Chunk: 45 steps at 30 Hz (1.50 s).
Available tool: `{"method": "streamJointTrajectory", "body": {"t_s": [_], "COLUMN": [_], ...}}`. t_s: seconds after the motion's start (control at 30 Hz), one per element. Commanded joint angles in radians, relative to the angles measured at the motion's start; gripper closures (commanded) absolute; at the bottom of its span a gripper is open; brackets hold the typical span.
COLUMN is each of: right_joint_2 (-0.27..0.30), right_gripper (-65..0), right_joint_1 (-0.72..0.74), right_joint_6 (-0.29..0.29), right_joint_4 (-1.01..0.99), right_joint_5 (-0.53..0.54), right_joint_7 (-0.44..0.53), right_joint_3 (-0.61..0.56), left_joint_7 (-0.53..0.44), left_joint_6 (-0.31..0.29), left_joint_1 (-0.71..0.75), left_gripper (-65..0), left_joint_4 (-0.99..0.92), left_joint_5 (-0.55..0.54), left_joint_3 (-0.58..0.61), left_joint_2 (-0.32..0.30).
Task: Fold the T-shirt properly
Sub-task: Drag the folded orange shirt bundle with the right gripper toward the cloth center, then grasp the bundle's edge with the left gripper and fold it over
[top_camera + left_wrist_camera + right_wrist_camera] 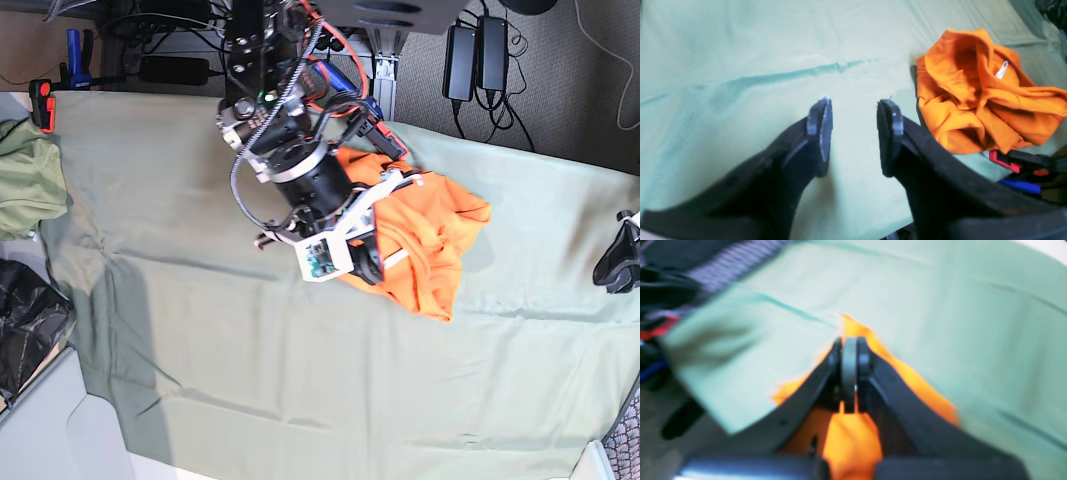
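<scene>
The T-shirt (440,230) is a bright orange crumpled heap at the back middle of the table. In the left wrist view the T-shirt (973,100) lies bunched to the right, its small white tag (1002,69) showing. My right gripper (849,370) is in the air above the orange T-shirt (853,440) with its jaws pressed together; the view is blurred. From the base view the right gripper (372,265) hovers above the heap's left edge. My left gripper (853,133) stands open above bare green cloth, right of the shirt and apart from it.
A large sage-green cloth (300,380) covers the table, with creases. An olive-green garment (30,180) lies at the left edge, a red clamp (42,103) behind it, a black bag (30,330) below. Clamps (1007,161) grip the cloth near the shirt. The left arm (617,262) is at the far right.
</scene>
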Motion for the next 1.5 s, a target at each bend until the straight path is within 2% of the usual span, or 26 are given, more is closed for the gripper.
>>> {"method": "streamJointTrajectory", "body": {"t_s": [0.0,0.13,0.2,0.27,0.53,0.8,0.83,0.97,1.07,1.17,1.33,1.47], "right_joint_2": [0.007,0.045,0.046,0.045,0.037,0.017,0.013,0.006,0.006,0.006,0.009,0.036], "right_gripper": [0.0,0.0,0.0,0.0,0.0,0.0,0.0,0.0,0.0,0.0,0.0,0.0], "right_joint_1": [0.004,-0.015,-0.014,-0.011,-0.004,-0.003,0.0,0.05,0.113,0.182,0.294,0.376], "right_joint_6": [0.104,0.104,0.104,0.104,0.104,0.104,0.103,0.1,0.1,0.1,0.1,0.101], "right_joint_4": [0.006,-0.059,-0.113,-0.153,-0.163,-0.156,-0.148,-0.116,-0.124,-0.162,-0.331,-0.515], "right_joint_5": [0.013,0.037,0.049,0.079,0.066,0.066,0.064,0.006,-0.02,-0.02,0.017,0.05], "right_joint_7": [0.024,0.028,0.032,0.04,0.047,0.058,0.063,0.08,0.085,0.085,0.092,0.112], "right_joint_3": [0.017,0.038,0.023,-0.016,-0.249,-0.279,-0.277,-0.237,-0.151,-0.033,0.125,0.144], "left_joint_7": [-0.018,-0.018,-0.018,-0.018,-0.017,-0.014,-0.011,0.016,0.019,0.001,-0.066,-0.08], "left_joint_6": [-0.019,-0.019,-0.019,-0.019,-0.019,-0.019,-0.019,-0.019,-0.019,-0.019,-0.019,-0.019], "left_joint_1": [-0.008,-0.008,-0.008,-0.008,-0.008,-0.008,-0.008,-0.005,0.021,0.045,0.045,0.045], "left_gripper": [-26.0,-26.0,-26.0,-26.0,-26.0,-25.2,-23.4,-6.7,-0.3,0.0,0.0,0.0], "left_joint_4": [0.014,0.014,0.014,0.014,0.014,0.016,0.021,0.104,0.209,0.29,0.29,0.289], "left_joint_5": [-0.021,-0.027,-0.032,-0.032,-0.031,-0.04,-0.048,-0.055,-0.016,0.109,0.372,0.44], "left_joint_3": [-0.008,-0.008,-0.008,-0.008,-0.008,-0.008,-0.008,0.013,0.098,0.257,0.51,0.638], "left_joint_2": [-0.019,-0.019,-0.019,-0.019,-0.019,-0.03,-0.033,-0.034,-0.033,-0.033,-0.033,-0.033]}}
